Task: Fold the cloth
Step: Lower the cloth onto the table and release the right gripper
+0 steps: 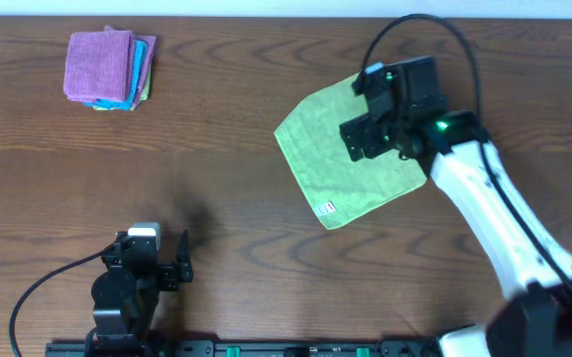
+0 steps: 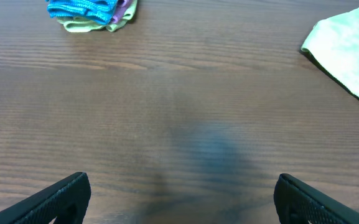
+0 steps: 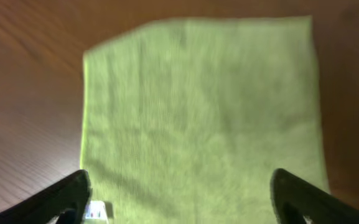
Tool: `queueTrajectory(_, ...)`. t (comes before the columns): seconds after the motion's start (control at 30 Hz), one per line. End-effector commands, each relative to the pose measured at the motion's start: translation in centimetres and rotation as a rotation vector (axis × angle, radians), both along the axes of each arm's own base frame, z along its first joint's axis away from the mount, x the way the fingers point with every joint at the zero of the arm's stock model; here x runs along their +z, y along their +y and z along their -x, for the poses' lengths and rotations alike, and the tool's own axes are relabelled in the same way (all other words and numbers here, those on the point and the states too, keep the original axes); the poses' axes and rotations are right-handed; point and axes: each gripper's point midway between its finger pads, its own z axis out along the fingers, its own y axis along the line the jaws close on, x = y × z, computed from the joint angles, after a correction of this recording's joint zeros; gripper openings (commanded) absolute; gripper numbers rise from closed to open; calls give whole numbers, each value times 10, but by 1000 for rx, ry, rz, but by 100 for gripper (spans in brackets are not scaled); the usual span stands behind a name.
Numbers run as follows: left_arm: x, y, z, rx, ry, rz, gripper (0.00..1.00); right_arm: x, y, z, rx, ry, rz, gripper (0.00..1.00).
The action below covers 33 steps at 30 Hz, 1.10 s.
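Note:
The lime-green cloth (image 1: 330, 159) lies flat on the table right of centre, turned like a diamond, with its small white tag (image 1: 326, 208) at the near corner. My right gripper (image 1: 365, 139) hovers over the cloth's right part with its fingers wide open and nothing between them. In the right wrist view the cloth (image 3: 201, 106) fills the frame between the open fingers (image 3: 182, 199), and the tag (image 3: 97, 211) sits by the left finger. My left gripper (image 1: 162, 263) is open and empty near the front left, over bare wood (image 2: 182, 199). A corner of the cloth (image 2: 350, 46) shows at the right of the left wrist view.
A folded stack with a purple cloth on top of a turquoise one (image 1: 107, 67) sits at the back left; it also shows in the left wrist view (image 2: 92, 12). The table is dark brown wood (image 1: 216, 188). A black rail runs along the front edge (image 1: 266, 347).

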Motion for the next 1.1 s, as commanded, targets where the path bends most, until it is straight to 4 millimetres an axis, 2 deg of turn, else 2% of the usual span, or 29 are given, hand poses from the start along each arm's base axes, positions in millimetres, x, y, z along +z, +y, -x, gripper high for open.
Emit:
queueTrajectory(0.0,-4,3,0,8,2,-14,95,-20,-2,-2,14,53,23,46)
queueTrajectory(0.03,-4,3,0,9,2,-14,96,-25,-5,-3,6,64,26,17)
queueTrajectory(0.07,-4,3,0,9,2,-14,95,-30,-10,-6,-8,72,28,1)
queueTrajectory(0.13,-4,3,0,9,2,-14,96,-33,-27,-13,-55,66,59,1)
queueTrajectory(0.23,-4,3,0,8,2,-14,95,-37,-66,-16,-154,86,90,1)
queueTrajectory(0.37,-4,3,0,9,2,-14,95,-41,-102,-15,-225,136,-38,1)
queueTrajectory(0.43,-4,3,0,9,2,-14,95,-45,-106,-10,-184,150,-105,1)
queueTrajectory(0.67,-4,3,0,9,2,-14,95,-85,-111,11,-187,198,-87,1)
queueTrajectory(0.8,-4,3,0,9,2,-14,95,-109,-124,15,-266,198,-38,1)
queueTrajectory(0.97,-4,3,0,9,2,-14,95,-131,-127,14,-316,217,-39,1)
queueTrajectory(1.07,-4,3,0,9,2,-14,95,-149,-138,15,-382,247,7,1)
